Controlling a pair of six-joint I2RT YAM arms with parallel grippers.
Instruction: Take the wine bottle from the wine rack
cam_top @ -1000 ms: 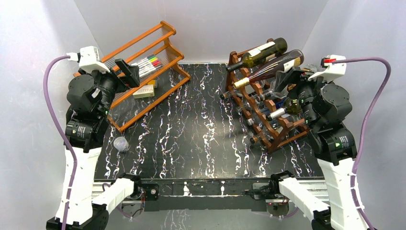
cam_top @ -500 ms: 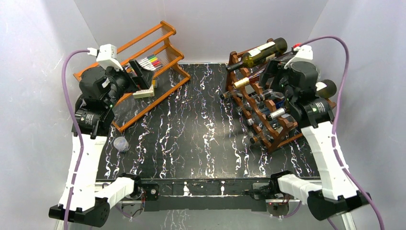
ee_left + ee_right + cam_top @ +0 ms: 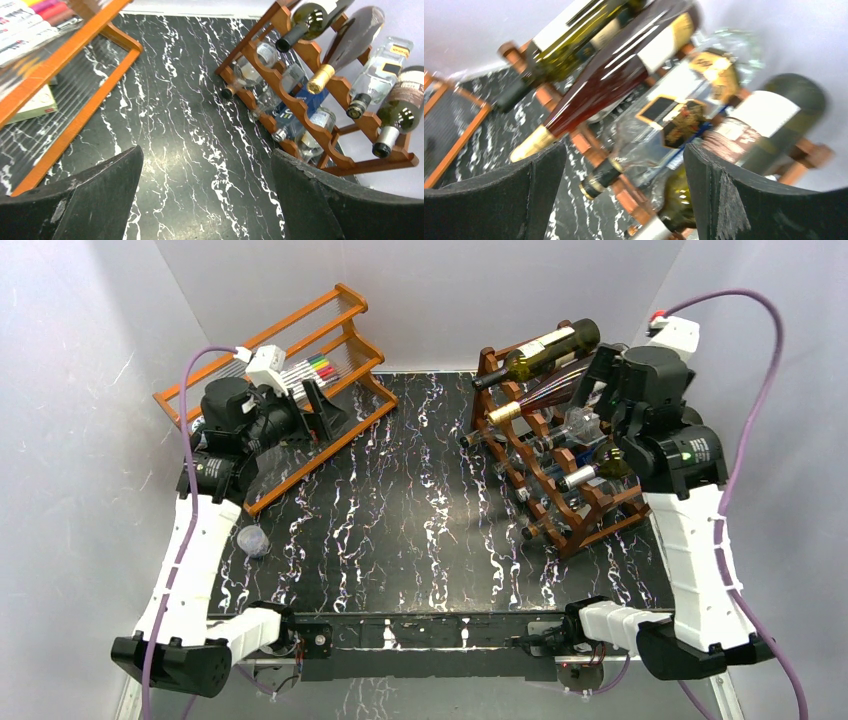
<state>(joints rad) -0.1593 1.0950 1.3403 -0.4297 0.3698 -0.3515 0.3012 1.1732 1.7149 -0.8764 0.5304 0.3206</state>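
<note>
Right tool (image 3: pixel 624 152) sits high on an arm that rises from its base and bends forward at the top. Its two black fingers are spread wide with nothing between them. Left tool (image 3: pixel 206 156) is likewise parted and empty, on an arm leaning forward and tipped downward.

Pale grey walls (image 3: pixel 450 290) stand behind and beside both tools, and the black marble-look worktop with white veins (image 3: pixel 420 520) lies beneath them. Just ahead of and below the right tool stands the dark reddish-brown wooden wine rack with scalloped rails (image 3: pixel 575 537), well across from the left tool. Close at the left tool's left is the lighter orange wooden rack with thin rods (image 3: pixel 290 319), holding coloured markers (image 3: pixel 312 368).

Facing the right tool, all resting in the wine rack, are:
- the dark red wine bottle with a gold foil neck (image 3: pixel 609 85)
- the green wine bottle with a white label (image 3: pixel 574 30)
- the dark green wine bottle with a white-and-copper label (image 3: pixel 769 115)
- the clear bottle with a gold-and-black label (image 3: pixel 674 110)

The label writing is too blurred to read.
</note>
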